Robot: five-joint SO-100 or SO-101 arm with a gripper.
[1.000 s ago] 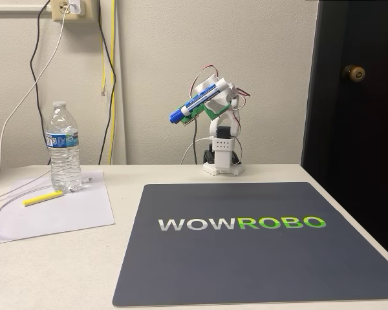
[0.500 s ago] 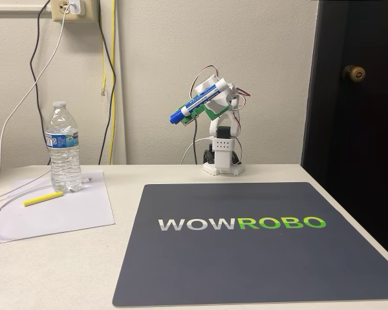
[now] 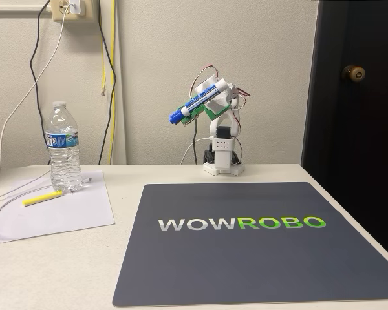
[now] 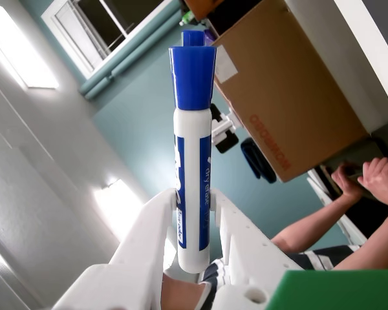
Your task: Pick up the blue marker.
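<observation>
Gripping the blue marker [image 4: 193, 161] high above the bench [image 3: 149, 177], the claw [image 4: 197, 210] (cap toward eight o'clock in the fixed view) had seemingly finished the pickup.

Glossy plastic blue marker [image 4: 194, 161]; matt white plastic jaws; matt dark mat [image 3: 258, 258]; clear plastic bottle [image 3: 64, 148].

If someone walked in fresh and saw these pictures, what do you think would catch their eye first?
Probably the blue marker held up in the air, clamped in the pincer of the small white arm at the table's far edge. Next, the dark mat with its big WOWROBO lettering, and the water bottle at the left in the fixed view.
</observation>
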